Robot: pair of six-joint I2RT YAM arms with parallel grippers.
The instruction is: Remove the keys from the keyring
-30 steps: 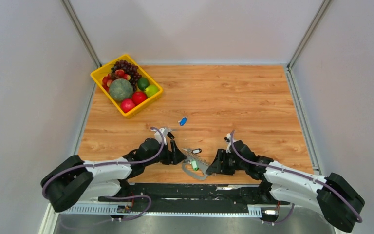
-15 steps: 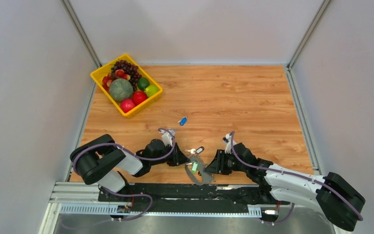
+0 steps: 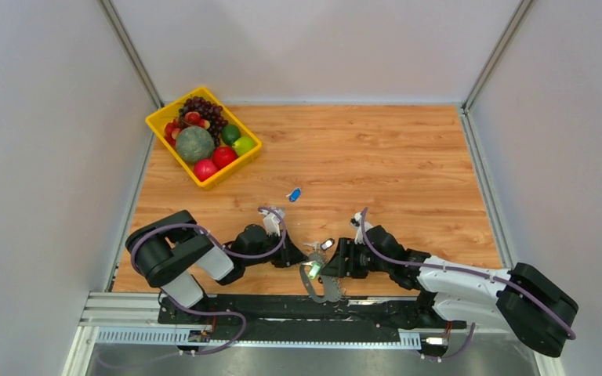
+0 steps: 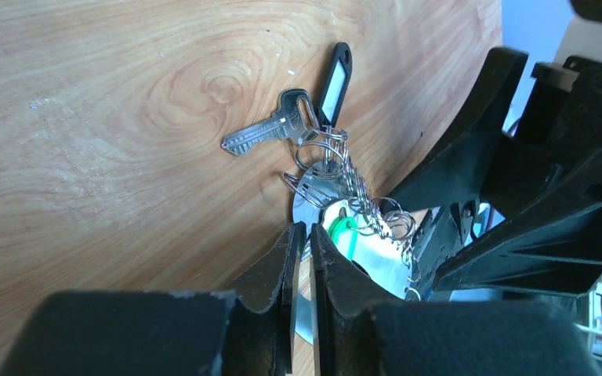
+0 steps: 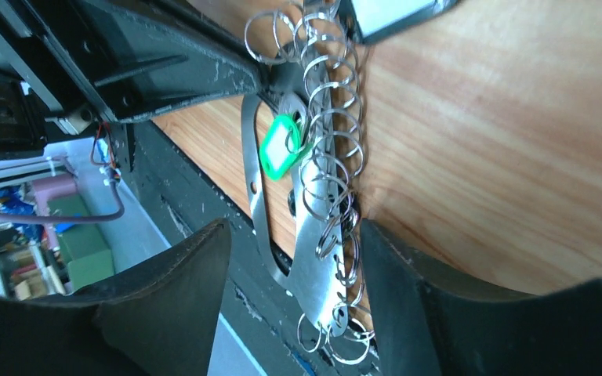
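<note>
The keyring [image 3: 321, 283] is a flat metal strip [image 5: 313, 251] carrying a row of small wire rings, and it lies at the table's near edge. One silver key [image 4: 270, 129] lies by a black tag [image 4: 333, 74]. A green tag [image 5: 280, 145] hangs on the strip. My left gripper [image 4: 302, 231] is closed to a thin gap on the strip's rounded end [image 4: 307, 205]. My right gripper [image 5: 292, 231] stands open with a finger on each side of the strip's other end, not touching it. In the top view the left gripper [image 3: 299, 255] and the right gripper [image 3: 331, 262] face each other.
A yellow basket [image 3: 174, 103] of fruit stands at the back left. A loose blue tag [image 3: 294, 194] lies on the wood beyond the grippers. The black rail of the arm bases [image 3: 282, 307] runs just under the keyring's near end.
My left gripper has closed from wide open and its arm has folded up closer to its base. The right gripper slid left over the keyring and opened wider.
</note>
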